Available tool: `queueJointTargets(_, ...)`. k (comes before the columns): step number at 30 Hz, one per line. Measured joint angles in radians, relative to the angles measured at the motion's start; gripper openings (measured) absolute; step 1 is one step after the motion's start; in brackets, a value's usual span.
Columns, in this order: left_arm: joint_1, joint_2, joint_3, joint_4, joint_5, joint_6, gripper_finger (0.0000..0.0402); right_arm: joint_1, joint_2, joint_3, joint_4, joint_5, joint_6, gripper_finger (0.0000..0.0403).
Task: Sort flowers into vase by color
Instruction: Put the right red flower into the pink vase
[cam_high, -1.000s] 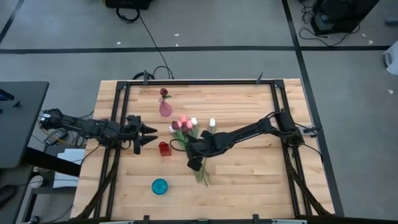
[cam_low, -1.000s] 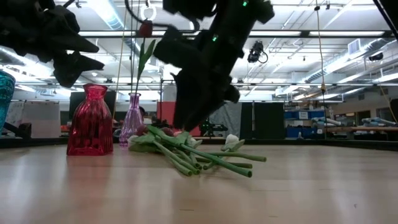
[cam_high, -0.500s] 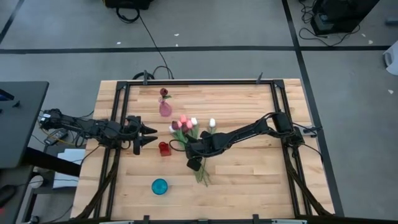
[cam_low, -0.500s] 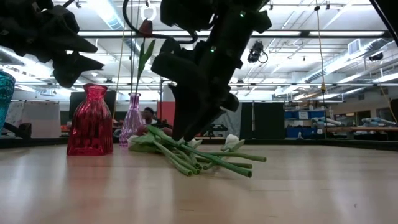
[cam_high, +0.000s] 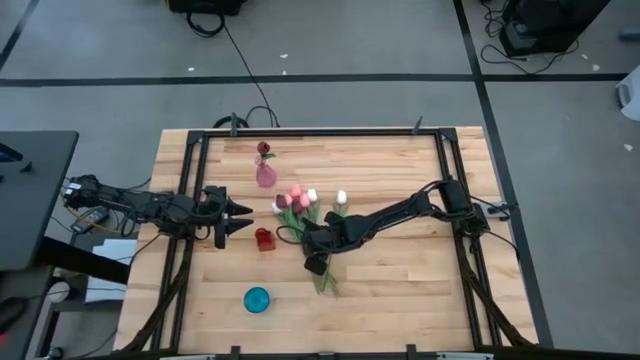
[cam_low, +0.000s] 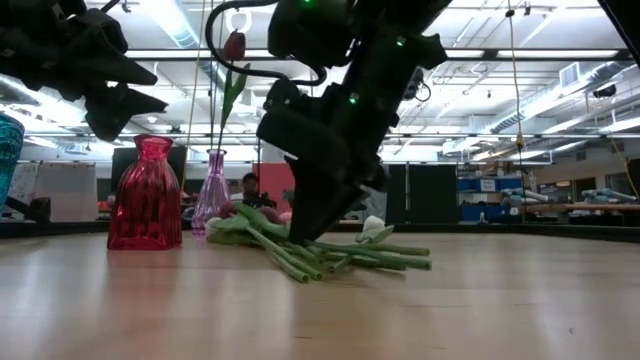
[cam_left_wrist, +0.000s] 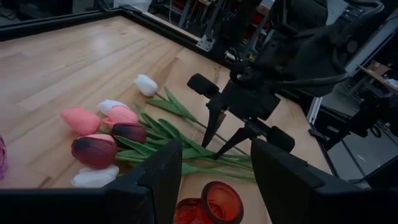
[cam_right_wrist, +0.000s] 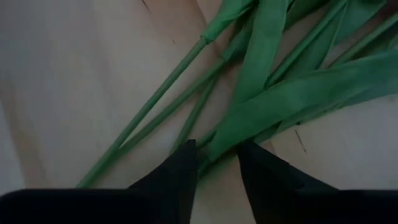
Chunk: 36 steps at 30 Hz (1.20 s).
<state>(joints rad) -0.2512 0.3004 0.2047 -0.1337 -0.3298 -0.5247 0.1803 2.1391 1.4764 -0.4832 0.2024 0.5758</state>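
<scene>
Between right pincer (cam_right_wrist: 214, 163) fingers, flower stems (cam_right_wrist: 186, 112)

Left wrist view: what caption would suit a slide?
Right gripper reaching down into the stems of tulips lying on the table.

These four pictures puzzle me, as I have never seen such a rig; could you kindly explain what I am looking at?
Two dark robot arms work at a wooden table. One camera looks down from above, one sits level with the tabletop, and one rides on each wrist. A pile of artificial tulips lies mid-table, near a red vase, a pink vase already holding one flower, and a teal vase. The right gripper reaches into the stems, fingers either side of a leaf. The left gripper waits open beside the red vase.
</scene>
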Motion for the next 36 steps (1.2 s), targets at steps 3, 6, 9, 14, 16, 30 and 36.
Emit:
queueJointTargets(3,0.000,0.000,0.000,0.000,0.000,0.000,0.0197,-0.004,0.000,0.000,-0.013,0.003,0.000,0.0076)
queueJointTargets(6,0.000,0.000,0.000,0.000,0.001,0.000,0.0197,-0.013,-0.001,0.024,-0.066,-0.021,0.002,0.0024)
queueJointTargets(9,0.000,0.000,0.000,-0.003,0.009,0.000,0.0197,-0.018,0.000,0.076,-0.162,-0.018,0.003,0.0010)
queueJointTargets(14,0.000,0.000,0.000,-0.020,0.017,-0.002,0.0197,-0.025,-0.059,0.137,-0.283,0.045,-0.012,0.0010)
queueJointTargets(16,0.000,0.000,0.000,-0.018,0.019,-0.002,0.0197,-0.026,-0.105,0.142,-0.303,0.064,-0.024,0.0006)
queueJointTargets(30,0.000,0.000,0.000,0.079,0.011,0.025,0.0197,-0.004,-0.290,0.142,-0.090,0.219,-0.213,0.0008)
queueJointTargets(36,0.000,0.068,0.001,0.126,0.021,0.023,0.0197,-0.008,-0.261,0.129,0.186,0.208,-0.338,0.0008)
